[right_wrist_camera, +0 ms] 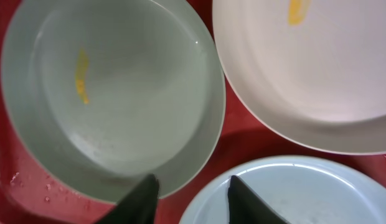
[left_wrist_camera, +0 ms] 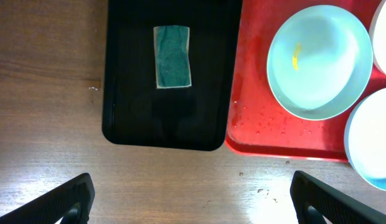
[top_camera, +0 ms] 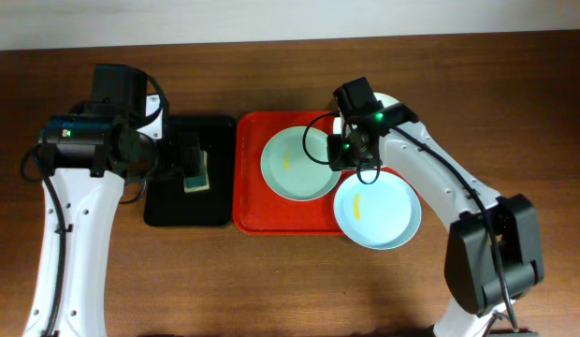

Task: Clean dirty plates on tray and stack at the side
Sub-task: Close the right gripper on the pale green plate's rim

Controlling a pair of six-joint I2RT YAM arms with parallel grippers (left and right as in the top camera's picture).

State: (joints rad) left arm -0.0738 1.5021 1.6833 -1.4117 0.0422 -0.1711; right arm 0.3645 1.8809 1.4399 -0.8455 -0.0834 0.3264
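Three plates lie on the red-orange tray (top_camera: pixel 251 192). The mint green plate (top_camera: pixel 295 167) has a yellow smear, and so does the light blue plate (top_camera: pixel 379 215), which overhangs the tray's front right corner. The white plate (top_camera: pixel 390 100) is mostly hidden behind my right arm. My right gripper (top_camera: pixel 351 150) is open low over the gap between the mint plate (right_wrist_camera: pixel 112 93) and the blue plate (right_wrist_camera: pixel 305 193); its fingers (right_wrist_camera: pixel 192 194) hold nothing. The white plate (right_wrist_camera: pixel 305 68) carries a yellow smear. My left gripper (left_wrist_camera: pixel 193 199) is wide open and empty, high above the table.
A black tray (top_camera: pixel 168 201) lies left of the red tray and holds a green sponge (top_camera: pixel 197 178), also in the left wrist view (left_wrist_camera: pixel 172 56). Water drops dot the red tray (left_wrist_camera: pixel 255 124) and the wood in front of it.
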